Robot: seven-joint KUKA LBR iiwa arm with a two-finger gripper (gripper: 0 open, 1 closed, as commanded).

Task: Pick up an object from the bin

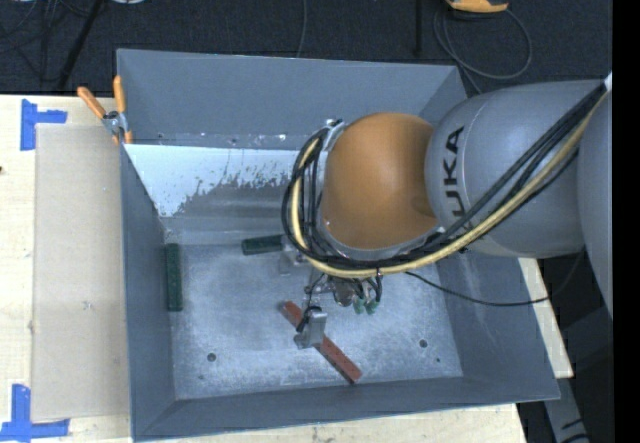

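A reddish-brown strip [335, 359] lies flat and slantwise on the floor of the bin [230, 351], toward the front edge and about midway along it, its lower end pointing at the front right corner. The gripper [311, 327] stands right over the strip's upper half, low enough that it seems to touch or nearly touch it. Whether it has closed on the strip, or how wide it stands, I cannot tell, since the wrist's orange cover [375, 181] and the cables [300, 206] looped about it crowd in from above. Coming straight down suits a thin piece lying flat with bare floor on either side, I judge. Farther out, a short dark green piece [262, 244] lies near the foot of the back wall, and a longer dark green bar [173, 277] lies along the left wall. Both are well apart from the gripper and out of its way.
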